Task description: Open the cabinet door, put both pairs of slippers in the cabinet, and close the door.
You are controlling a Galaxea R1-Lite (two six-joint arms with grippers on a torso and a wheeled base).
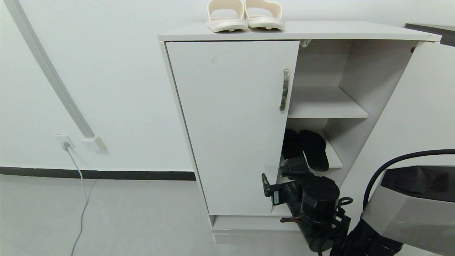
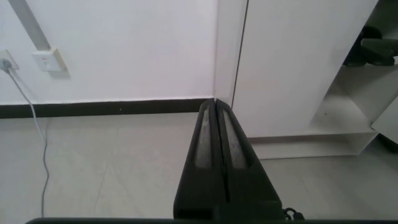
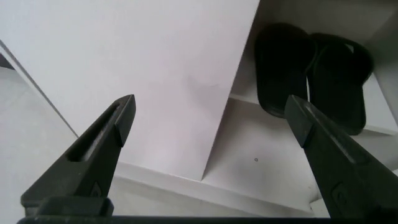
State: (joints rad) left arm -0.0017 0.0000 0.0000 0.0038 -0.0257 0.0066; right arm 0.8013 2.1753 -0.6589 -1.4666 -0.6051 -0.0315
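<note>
A white cabinet stands against the wall, its left door shut and its right door swung wide open. A pair of black slippers lies on the lower shelf inside, also seen in the right wrist view. A cream pair of slippers rests on the cabinet top. My right gripper hangs open and empty just in front of the lower shelf, at the shut door's edge; its jaws stand wide apart. My left gripper is shut and empty, low above the floor left of the cabinet.
The upper shelf inside is bare. The shut door carries a metal handle. A wall socket with a cable trailing over the tiled floor is at the left, under a slanted grey conduit.
</note>
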